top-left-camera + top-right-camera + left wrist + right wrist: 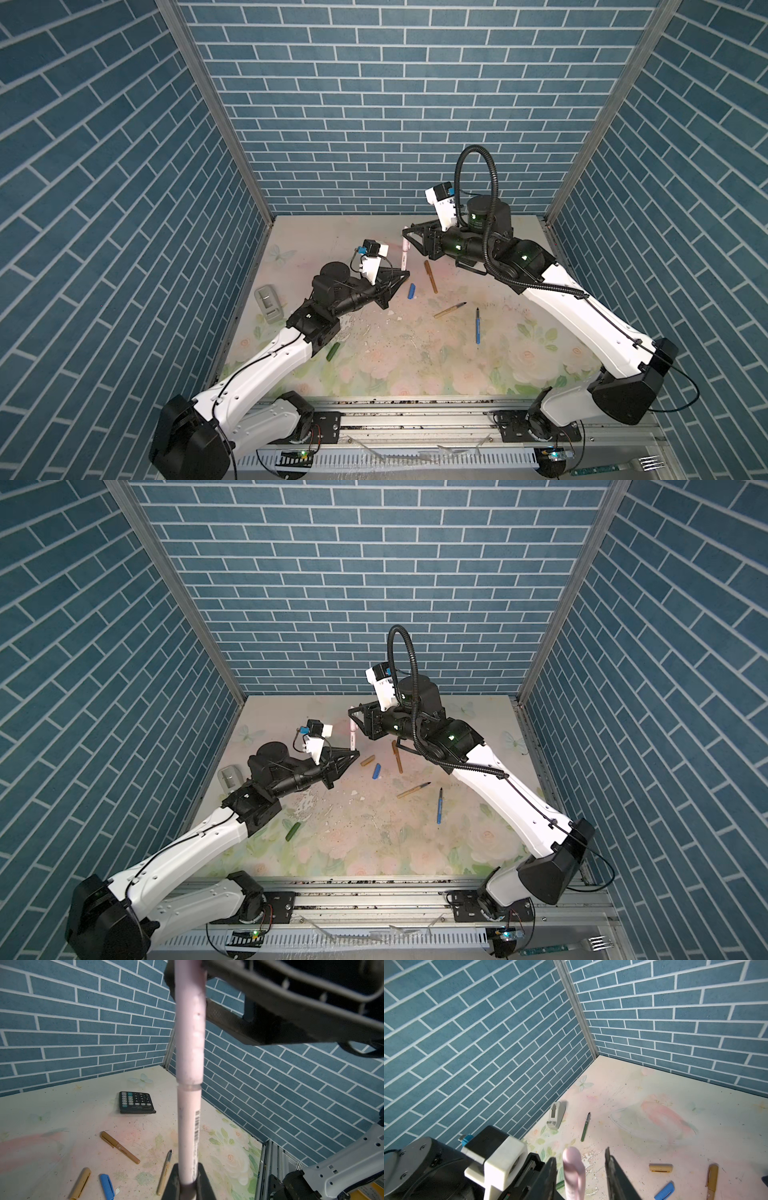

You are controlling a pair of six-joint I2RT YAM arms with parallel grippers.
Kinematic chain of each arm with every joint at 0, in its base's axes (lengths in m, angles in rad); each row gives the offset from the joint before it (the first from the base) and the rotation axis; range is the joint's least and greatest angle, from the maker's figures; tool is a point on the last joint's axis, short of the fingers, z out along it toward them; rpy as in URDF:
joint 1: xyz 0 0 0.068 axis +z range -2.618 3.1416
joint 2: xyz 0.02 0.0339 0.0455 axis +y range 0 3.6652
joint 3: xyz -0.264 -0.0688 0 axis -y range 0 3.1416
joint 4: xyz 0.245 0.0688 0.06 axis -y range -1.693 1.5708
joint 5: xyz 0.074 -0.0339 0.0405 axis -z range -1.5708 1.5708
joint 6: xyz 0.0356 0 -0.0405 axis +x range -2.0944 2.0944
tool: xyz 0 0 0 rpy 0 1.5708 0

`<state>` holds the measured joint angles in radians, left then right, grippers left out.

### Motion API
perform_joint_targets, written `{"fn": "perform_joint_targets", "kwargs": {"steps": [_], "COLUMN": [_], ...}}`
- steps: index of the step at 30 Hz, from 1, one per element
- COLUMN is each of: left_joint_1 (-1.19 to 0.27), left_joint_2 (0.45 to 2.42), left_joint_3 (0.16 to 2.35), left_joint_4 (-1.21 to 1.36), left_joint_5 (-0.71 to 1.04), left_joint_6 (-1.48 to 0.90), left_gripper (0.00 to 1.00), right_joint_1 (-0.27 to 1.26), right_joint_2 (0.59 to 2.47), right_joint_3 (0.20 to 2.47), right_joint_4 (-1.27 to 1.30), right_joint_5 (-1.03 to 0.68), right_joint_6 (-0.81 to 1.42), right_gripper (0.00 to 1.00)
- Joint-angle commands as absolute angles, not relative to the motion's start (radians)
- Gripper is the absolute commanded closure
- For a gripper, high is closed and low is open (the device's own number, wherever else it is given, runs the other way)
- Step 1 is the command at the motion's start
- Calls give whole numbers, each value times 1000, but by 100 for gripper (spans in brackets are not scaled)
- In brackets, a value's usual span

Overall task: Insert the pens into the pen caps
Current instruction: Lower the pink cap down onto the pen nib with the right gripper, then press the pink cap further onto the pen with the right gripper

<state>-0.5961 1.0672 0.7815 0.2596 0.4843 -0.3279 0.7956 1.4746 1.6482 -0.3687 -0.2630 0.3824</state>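
Your left pincer [406, 273] was clamped tight on the lower end of the pink pen [404, 255], holding it nearly upright above the table [415, 361]. The pen's long axis ran from that pincer up into your right pincer [406, 235], which sat at the pen's top end.

In the right wrist view, the right pincer's jaws stood partly open on either side of the pink cap [574, 1167]. There was a gap on each side, so they gripped nothing. In the left wrist view, the pink cap covered the pen's upper part and met the barrel at a thin seam. It looked seated, though the views did not show whether it had clicked home.

This pair looked close to done. Any last push would have needed to run down along that upright axis, toward the left pincer.

A blue cap [412, 291] lay on the table near the pink pen, on the side toward the robot's base. A tan pen [450, 310] and a blue pen [477, 326] lay uncapped farther from the pink pen, nearer your right arm.
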Motion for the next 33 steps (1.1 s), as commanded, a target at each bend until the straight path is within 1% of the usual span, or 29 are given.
{"fn": "perform_joint_targets", "kwargs": {"steps": [1,6,10,18,24,33], "left_joint_1": [-598,-598,-598,-597,-595,-563], "left_joint_2": [1069,1069,1063,997,968,931], "left_joint_3": [816,817,816,783,769,751], "left_joint_4": [275,276,272,279,276,292], "left_joint_5": [502,505,497,378,314,269], "left_joint_6": [-319,-319,-320,-322,-326,-342], "left_gripper": [100,100,100,100,100,100], "right_joint_1": [790,790,791,803,854,913], "right_joint_2": [1483,1485,1480,1457,1442,1440], "right_joint_3": [1687,1675,1628,1449,1320,1172], "right_joint_4": [-379,-368,-337,-228,-179,-113], "right_joint_5": [-303,-330,-360,-381,-316,-301], "right_joint_6": [348,357,388,462,471,518], "right_gripper": [68,88,94,98,98,99]}}
